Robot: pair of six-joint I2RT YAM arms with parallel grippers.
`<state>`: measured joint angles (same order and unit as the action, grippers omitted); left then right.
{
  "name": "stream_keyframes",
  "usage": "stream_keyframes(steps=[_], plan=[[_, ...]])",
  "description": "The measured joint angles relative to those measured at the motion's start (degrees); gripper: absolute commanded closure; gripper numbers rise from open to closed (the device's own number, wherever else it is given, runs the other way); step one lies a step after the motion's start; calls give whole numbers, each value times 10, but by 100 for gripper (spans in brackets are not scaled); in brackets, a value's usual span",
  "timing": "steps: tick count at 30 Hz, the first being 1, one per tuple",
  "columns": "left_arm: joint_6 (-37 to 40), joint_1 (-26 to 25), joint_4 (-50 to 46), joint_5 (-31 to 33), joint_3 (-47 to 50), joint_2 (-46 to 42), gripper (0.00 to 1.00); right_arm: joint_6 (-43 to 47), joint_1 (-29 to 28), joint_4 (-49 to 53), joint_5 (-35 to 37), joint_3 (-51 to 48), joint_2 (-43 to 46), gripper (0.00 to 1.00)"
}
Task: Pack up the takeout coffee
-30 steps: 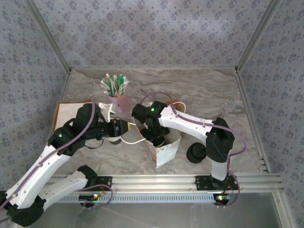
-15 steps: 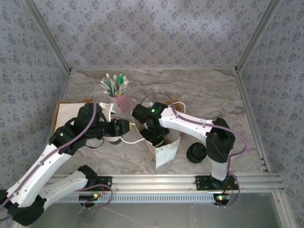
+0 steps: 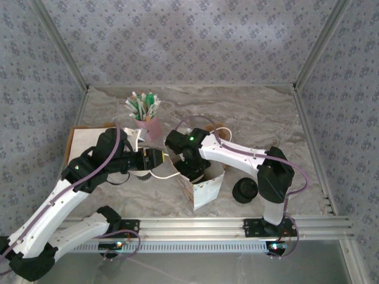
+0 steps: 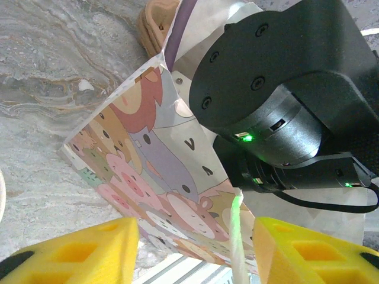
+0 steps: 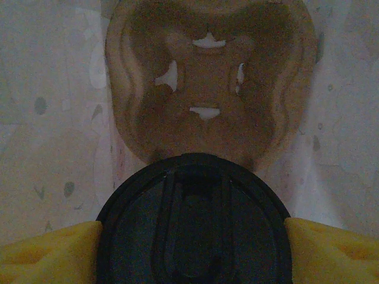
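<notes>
Far left, overhead: noting a flat cardboard sheet point(image 3: 76, 137) lying at the table's left edge. Noting a pink cup of sticks point(image 3: 148, 123) standing just beyond the left gripper point(image 3: 157, 158). Not resolving its jaws from up there. Getting that from the left wrist view instead: yellow fingers point(image 4: 89, 248) standing well apart. Seeing a thin white handle strip point(image 4: 237, 231) hanging between them, touching neither. Gripping nothing. Also catching the cartoon-animal print on the paper bag point(image 4: 136, 165), which is reading as plain white from above.

Centre, overhead: seeing the right arm point(image 3: 237, 155) reaching down into the bag's open top, its wrist blocking the contents. Looking inside through the right wrist view: finding the takeout coffee point(image 5: 192, 201) in the bag as a round black lid, cup body hidden under it. Sitting squarely in the right gripper point(image 5: 192, 242), jaws spread wide, both yellow pads point(image 5: 47, 248) pressing the lid's rim. Spotting a brown pulp cup carrier point(image 5: 207, 77) lying past it on the bag floor.

Right, overhead: noting a black round piece point(image 3: 244, 190) resting on the table just right of the bag.
</notes>
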<state>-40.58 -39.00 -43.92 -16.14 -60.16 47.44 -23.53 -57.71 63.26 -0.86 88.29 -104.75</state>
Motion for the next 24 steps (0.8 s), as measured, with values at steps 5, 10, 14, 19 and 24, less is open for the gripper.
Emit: stream_keyframes(steps=[5, 10, 14, 19, 24], plan=[[0, 0, 0, 2, 0, 0, 44, 0, 0, -4, 0, -3, 0, 20], [0, 0, 0, 4, 0, 0, 40, 0, 1, -10, -2, -6, 1, 20], [0, 0, 0, 5, -1, 0, 40, 0, 1, -16, -3, -10, 1, 20], [0, 0, 0, 6, -1, 0, 38, 0, 1, -19, -5, -11, 1, 20], [0, 0, 0, 6, -1, 0, 35, 0, 1, -19, -4, -11, 1, 18]])
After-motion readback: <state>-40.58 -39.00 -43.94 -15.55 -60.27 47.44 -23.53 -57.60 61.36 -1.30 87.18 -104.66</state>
